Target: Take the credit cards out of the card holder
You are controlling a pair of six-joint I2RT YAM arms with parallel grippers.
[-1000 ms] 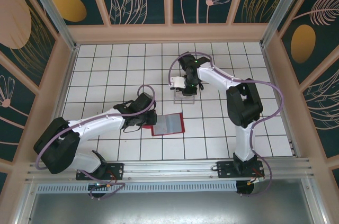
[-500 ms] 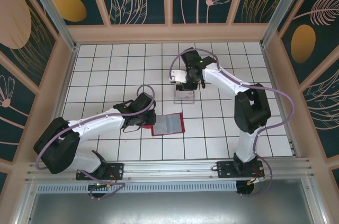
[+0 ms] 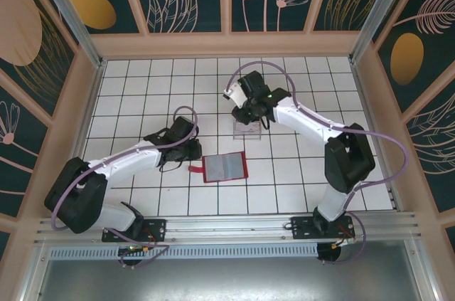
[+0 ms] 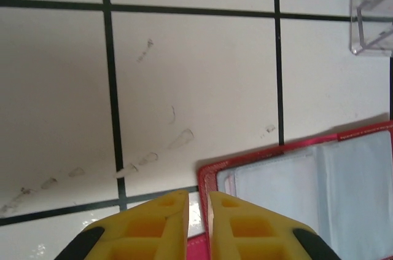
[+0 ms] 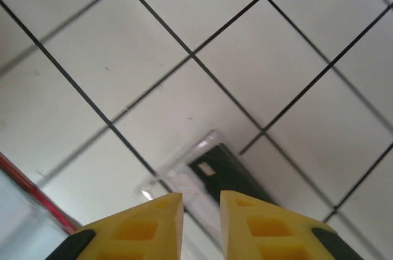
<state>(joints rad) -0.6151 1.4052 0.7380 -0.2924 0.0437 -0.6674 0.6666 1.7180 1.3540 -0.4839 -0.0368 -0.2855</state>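
Note:
The red card holder point(image 3: 224, 167) lies open on the tiles, grey clear sleeves up, with its strap tab point(image 3: 193, 169) sticking out left. A pale credit card point(image 4: 228, 184) peeks from the sleeve near the holder's corner point(image 4: 212, 171). My left gripper point(image 3: 193, 157) point(image 4: 198, 195) hovers at that left edge above the strap, its jaws down to a thin slit with nothing between them. A black credit card point(image 5: 230, 177) lies inside the clear plastic box point(image 5: 184, 174). My right gripper point(image 3: 250, 117) point(image 5: 201, 195) hangs over that box point(image 3: 249, 129), slightly open and empty.
The table is white tile with black grid lines, walled by a wooden frame with patterned panels. The clear box point(image 4: 371, 14) stands about one tile beyond the holder. A red edge of the holder point(image 5: 24, 189) shows at the lower left of the right wrist view.
My left gripper has drawn back to the left off the card holder, uncovering the strap tab. The right arm's elbow has swung out to the right while its gripper stays over the box.

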